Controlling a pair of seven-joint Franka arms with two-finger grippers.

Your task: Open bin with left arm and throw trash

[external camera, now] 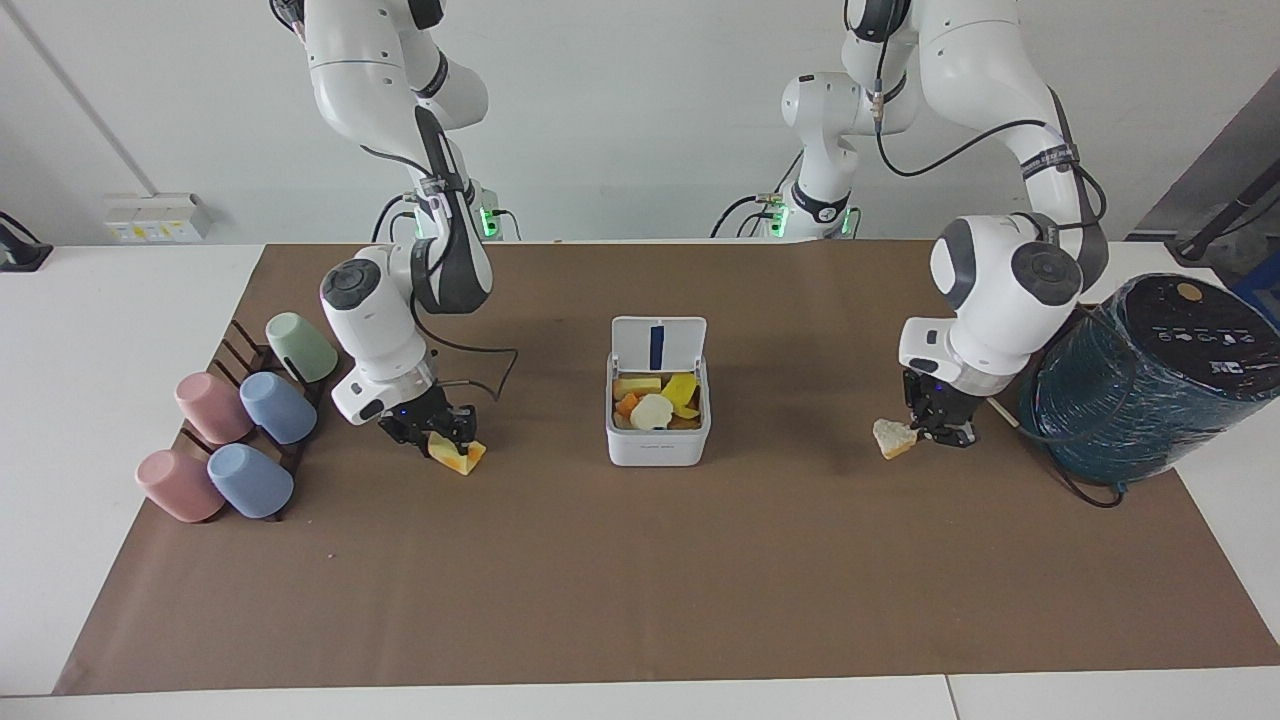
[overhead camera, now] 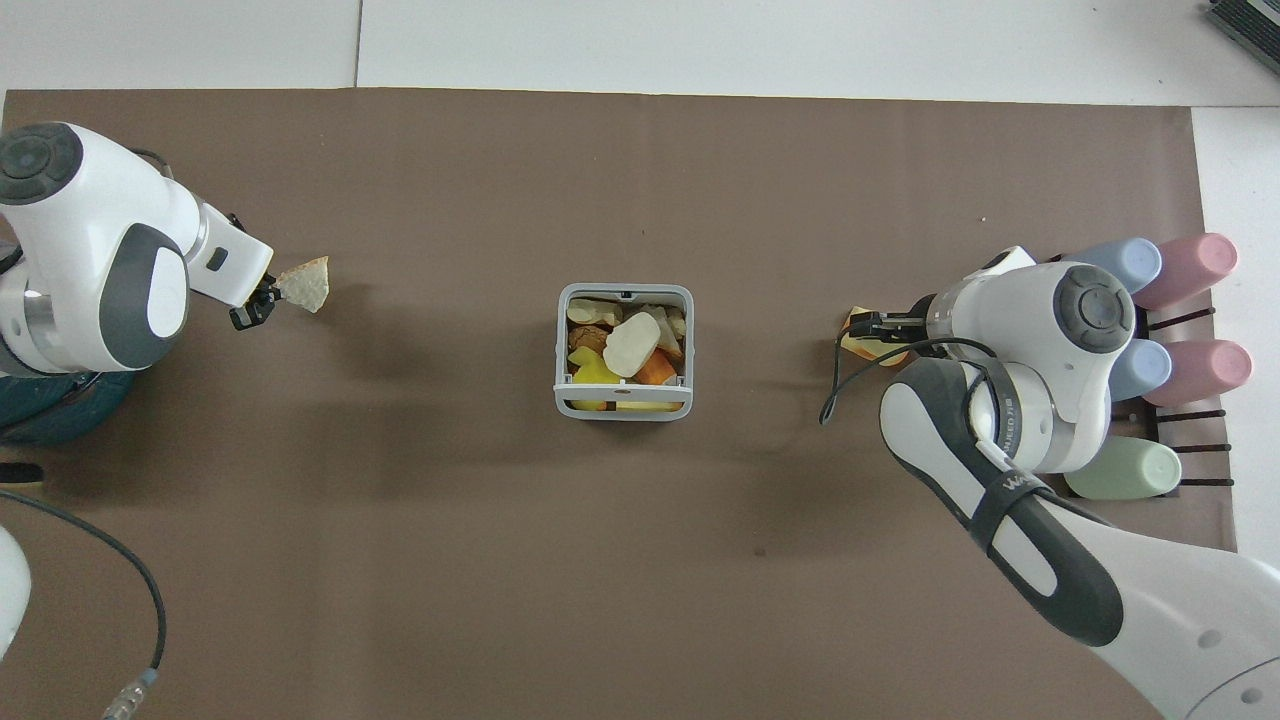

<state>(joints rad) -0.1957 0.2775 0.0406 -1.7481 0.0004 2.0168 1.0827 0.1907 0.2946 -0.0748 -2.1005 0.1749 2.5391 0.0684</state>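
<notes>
The bin [external camera: 657, 452] stands mid-table, a small white box with its lid [external camera: 657, 345] hinged up, and several food scraps fill it to the rim [overhead camera: 622, 408]. Toward the left arm's end, my left gripper [external camera: 925, 432] [overhead camera: 262, 300] is shut on the off-white wedge of trash [external camera: 889, 438] [overhead camera: 305, 283], which hangs well above the mat. Toward the right arm's end, my right gripper [external camera: 440, 435] [overhead camera: 868, 325] is down on the chunky yellow piece [external camera: 462, 457] [overhead camera: 858, 345]. Its fingers are closing on the piece, which still rests on the mat.
A big dark teal wrapped cylinder [external camera: 1150, 390] [overhead camera: 50, 415] stands close beside the left arm. Several pastel cups [external camera: 240, 430] [overhead camera: 1160, 320] lie on a dark rack beside the right arm. Brown paper covers the table.
</notes>
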